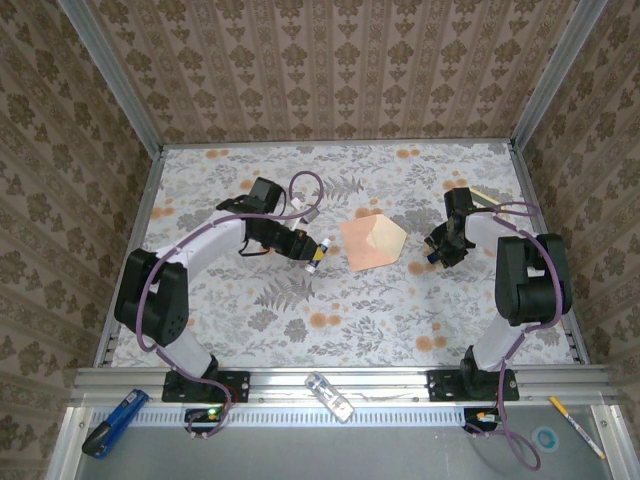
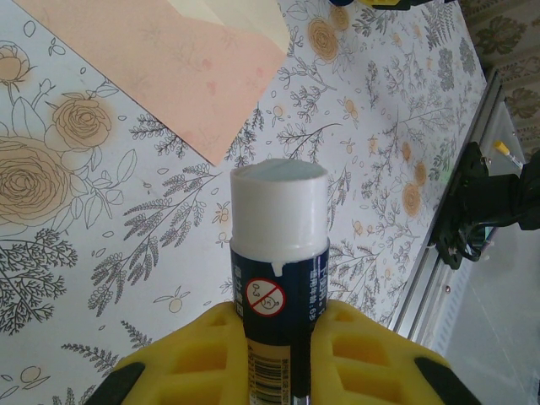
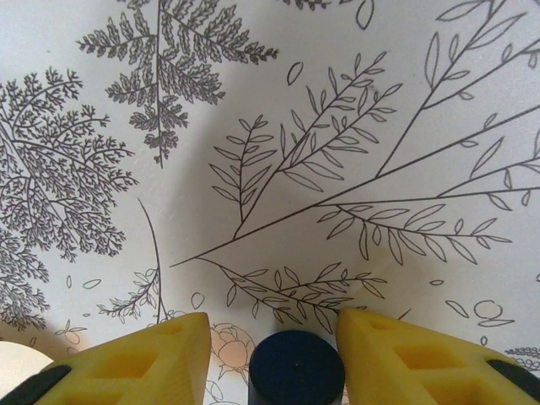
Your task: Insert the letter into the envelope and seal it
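Left wrist view: left pincer (image 2: 280, 322) clenches a glue stick (image 2: 279, 211), envelope (image 2: 169, 67) ahead; right wrist view: right pincer (image 3: 270, 325) brackets a dark cap (image 3: 296, 369), whether gripping I cannot tell.

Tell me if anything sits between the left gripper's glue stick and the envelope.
Nothing visible does. The glue stick, clamped in the left gripper, faces the envelope corner, with just bare floral tablecloth between them.
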Robot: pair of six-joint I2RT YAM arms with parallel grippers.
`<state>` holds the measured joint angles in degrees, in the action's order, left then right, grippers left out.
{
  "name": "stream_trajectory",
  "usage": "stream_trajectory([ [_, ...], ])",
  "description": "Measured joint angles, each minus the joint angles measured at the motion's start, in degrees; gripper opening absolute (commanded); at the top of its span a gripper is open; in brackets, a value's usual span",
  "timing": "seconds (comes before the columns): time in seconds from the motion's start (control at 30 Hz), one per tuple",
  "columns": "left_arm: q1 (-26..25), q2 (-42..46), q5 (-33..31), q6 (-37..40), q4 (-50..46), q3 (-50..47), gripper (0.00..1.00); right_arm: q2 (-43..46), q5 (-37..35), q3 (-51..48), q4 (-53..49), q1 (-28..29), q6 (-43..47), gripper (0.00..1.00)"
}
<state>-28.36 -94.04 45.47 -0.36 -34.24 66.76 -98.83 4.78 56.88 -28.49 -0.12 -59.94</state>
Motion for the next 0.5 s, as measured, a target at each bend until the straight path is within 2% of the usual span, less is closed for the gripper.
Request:
stream_trajectory([
  [0.5, 0.0, 0.0, 0.0, 0.0, 0.0, 0.0, 0.1, 0.0, -0.1, -0.2, -0.6, -0.3, -0.3, 0.29],
])
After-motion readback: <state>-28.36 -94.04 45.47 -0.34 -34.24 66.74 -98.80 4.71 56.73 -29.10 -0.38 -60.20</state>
